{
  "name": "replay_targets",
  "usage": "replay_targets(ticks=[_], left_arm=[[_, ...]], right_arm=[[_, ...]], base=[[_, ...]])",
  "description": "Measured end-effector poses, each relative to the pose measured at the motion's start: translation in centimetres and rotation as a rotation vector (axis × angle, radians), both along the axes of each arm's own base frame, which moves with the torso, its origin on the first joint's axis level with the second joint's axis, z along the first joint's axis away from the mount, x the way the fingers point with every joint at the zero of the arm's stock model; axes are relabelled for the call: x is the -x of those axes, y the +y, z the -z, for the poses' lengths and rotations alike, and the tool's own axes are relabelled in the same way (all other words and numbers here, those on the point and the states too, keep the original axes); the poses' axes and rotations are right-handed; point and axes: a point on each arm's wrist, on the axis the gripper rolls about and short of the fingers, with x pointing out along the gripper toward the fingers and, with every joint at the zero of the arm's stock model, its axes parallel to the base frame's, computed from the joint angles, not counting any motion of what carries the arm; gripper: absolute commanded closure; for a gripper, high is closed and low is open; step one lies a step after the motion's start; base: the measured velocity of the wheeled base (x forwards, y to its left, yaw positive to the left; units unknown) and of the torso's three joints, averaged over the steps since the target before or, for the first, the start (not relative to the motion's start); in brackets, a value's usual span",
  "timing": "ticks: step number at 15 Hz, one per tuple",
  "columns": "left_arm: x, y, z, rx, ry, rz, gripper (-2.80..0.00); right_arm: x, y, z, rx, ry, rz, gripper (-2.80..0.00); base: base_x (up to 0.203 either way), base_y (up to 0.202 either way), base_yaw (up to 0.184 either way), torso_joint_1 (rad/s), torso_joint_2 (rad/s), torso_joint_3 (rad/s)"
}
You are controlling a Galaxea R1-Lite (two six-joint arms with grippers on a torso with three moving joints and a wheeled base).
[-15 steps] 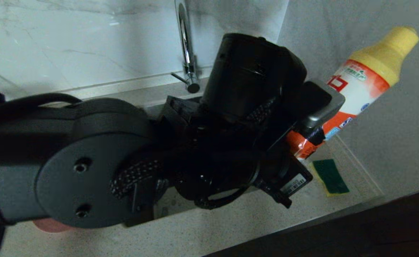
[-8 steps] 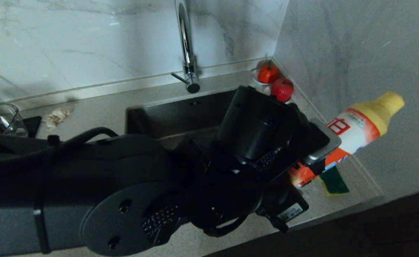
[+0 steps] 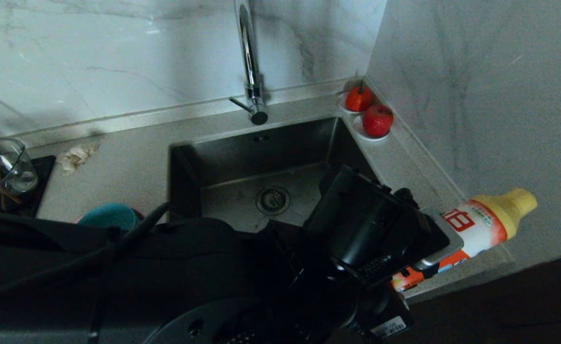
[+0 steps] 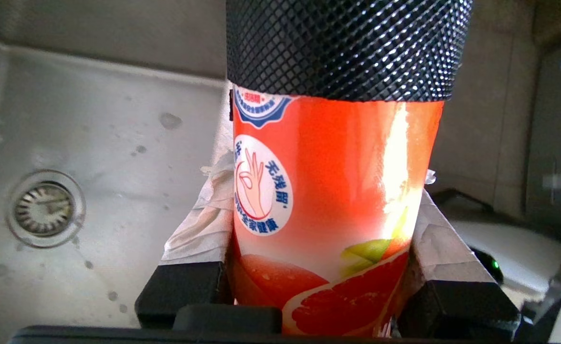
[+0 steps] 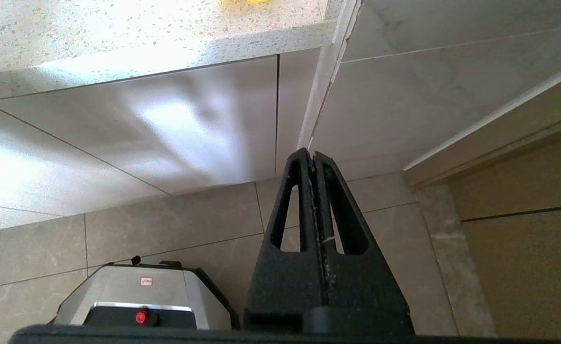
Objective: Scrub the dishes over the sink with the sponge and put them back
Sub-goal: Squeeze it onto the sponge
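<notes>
My left gripper [image 4: 325,267] is clamped round the lower body of an orange detergent bottle [image 3: 476,222], with my forearm stretched low across the front of the sink [image 3: 242,157]. The bottle lies nearly level, its yellow cap pointing away from the sink toward the side wall. That tilt is my worry: the glossy body could slide between the padded fingers [image 4: 204,229], and if the cap is loose, soap might spill on the counter [image 3: 118,162] beside the sink. My right gripper [image 5: 314,191] hangs parked out in front of the counter edge, above counter height, fingers pressed together. Beyond my arm, the teal bowl [image 3: 111,216] sits on the counter just left of the sink. I cannot see the sponge.
</notes>
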Motion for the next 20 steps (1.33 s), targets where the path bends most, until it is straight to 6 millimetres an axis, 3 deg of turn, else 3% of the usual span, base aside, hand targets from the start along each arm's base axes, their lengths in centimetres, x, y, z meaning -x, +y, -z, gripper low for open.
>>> replay_targets(ticks=[9,20], left_arm=[[-0.2,-0.6,5.1,-0.050,0.019,0.004,0.00],[-0.5,-0.9,7.4,-0.191,0.053,0.022,0.00]], right_arm=[[0.0,0.0,0.0,0.000,0.001,0.000,0.00],[0.0,0.0,0.0,0.000,0.000,0.000,0.00]], base=[[0.000,0.000,0.000,0.000,0.00,0.000],[0.000,0.000,0.000,0.000,0.00,0.000]])
